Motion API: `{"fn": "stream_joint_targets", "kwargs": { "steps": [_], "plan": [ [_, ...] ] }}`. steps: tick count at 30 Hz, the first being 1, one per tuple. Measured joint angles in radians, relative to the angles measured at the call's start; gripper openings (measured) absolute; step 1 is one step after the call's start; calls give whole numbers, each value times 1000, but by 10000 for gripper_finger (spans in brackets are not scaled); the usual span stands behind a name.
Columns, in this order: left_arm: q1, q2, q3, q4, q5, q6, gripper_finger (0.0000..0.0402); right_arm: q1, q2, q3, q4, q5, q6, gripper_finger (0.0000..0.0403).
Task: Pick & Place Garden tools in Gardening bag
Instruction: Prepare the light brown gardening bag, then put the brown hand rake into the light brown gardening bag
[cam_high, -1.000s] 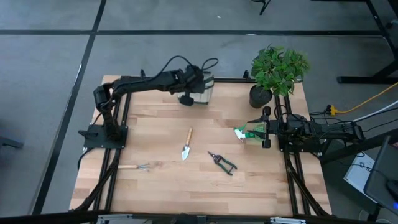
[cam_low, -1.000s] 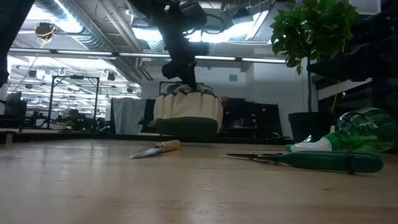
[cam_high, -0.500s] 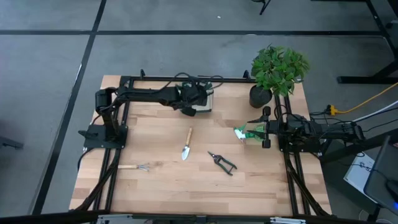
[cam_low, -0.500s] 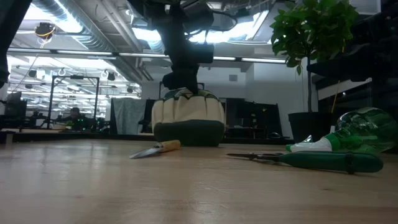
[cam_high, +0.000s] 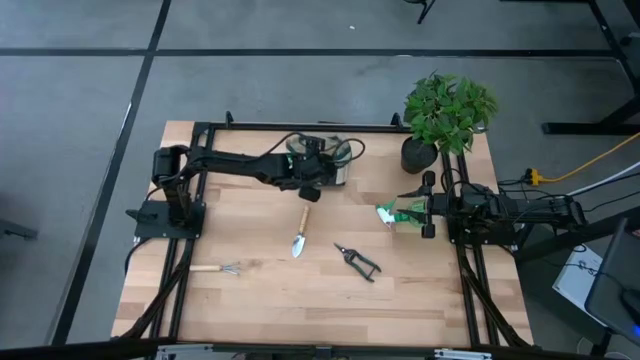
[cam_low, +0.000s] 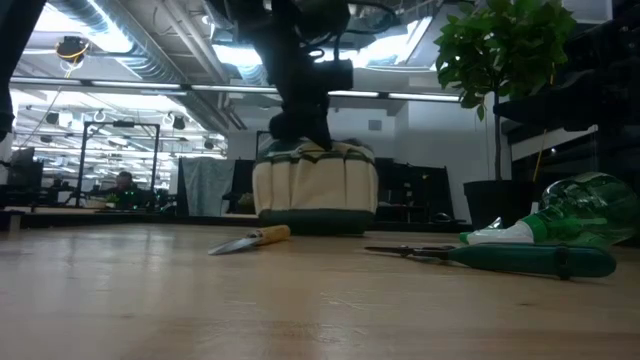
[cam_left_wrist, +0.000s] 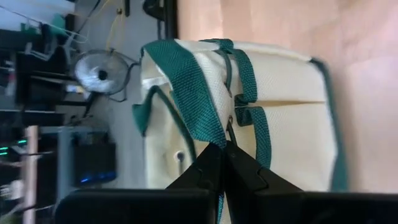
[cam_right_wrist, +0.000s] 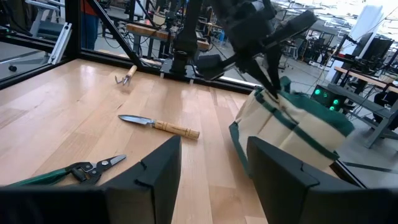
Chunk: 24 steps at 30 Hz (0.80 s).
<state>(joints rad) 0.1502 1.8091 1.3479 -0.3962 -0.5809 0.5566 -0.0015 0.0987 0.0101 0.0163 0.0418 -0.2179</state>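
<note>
- At the far side of the counter (cam_high: 260, 290), the bag (cam_high: 330, 162) is held by the left end effector (cam_high: 312, 170), its fingers pinched together on a green strap (cam_left_wrist: 193, 93), as shown in the left wrist view.
- In the low view the bag (cam_low: 315, 190) is seen upright, its base at or just above the counter; contact cannot be told.
- The trowel (cam_high: 300, 232) lies just on the near side of the bag, long axis running far-to-near, wooden handle toward the bag, blade pointing away.
- The shears (cam_high: 357, 260) lie nearer the front and slightly to the right, long axis diagonal, between trowel and right arm.
- The rake (cam_high: 215, 268) lies well apart at the near left, long axis across the counter, close to the left arm's base.
- The green-and-white item (cam_high: 396, 214) is just beside the right end effector (cam_high: 428, 207), which rests at the right edge with fingers spread, holding nothing.
- A potted plant (cam_high: 445, 115) stands at the far right corner, apart from the tools.
- Judged: no tool is in the bag yet; placing of the bag looks like the step in hand.
- Judged: the trowel is nearest to the left end effector, directly toward the front from it; the green-and-white item and shears are better reached by the right arm.
</note>
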Motion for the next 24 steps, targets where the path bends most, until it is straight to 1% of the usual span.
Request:
{"fn": "stream_joint_targets", "kwargs": {
  "steps": [3,7,12,17,19,21,24],
  "plan": [
    [-4,0,0,-3,58,-36,15,0,0,0,0,0,0,186],
    [-7,0,0,-8,112,-47,38,0,0,0,0,0,0,186],
    [-8,0,0,-14,137,-47,81,0,0,0,0,0,0,186],
    [-8,-1,29,-73,140,-69,130,0,0,0,0,0,0,186],
    [-8,-2,35,-82,163,-73,148,0,0,0,0,0,0,186],
    [-8,-2,46,-99,191,-72,163,0,0,0,0,0,0,186],
    [-8,-2,81,-127,200,-49,179,0,0,0,0,0,0,186]
  ]
}}
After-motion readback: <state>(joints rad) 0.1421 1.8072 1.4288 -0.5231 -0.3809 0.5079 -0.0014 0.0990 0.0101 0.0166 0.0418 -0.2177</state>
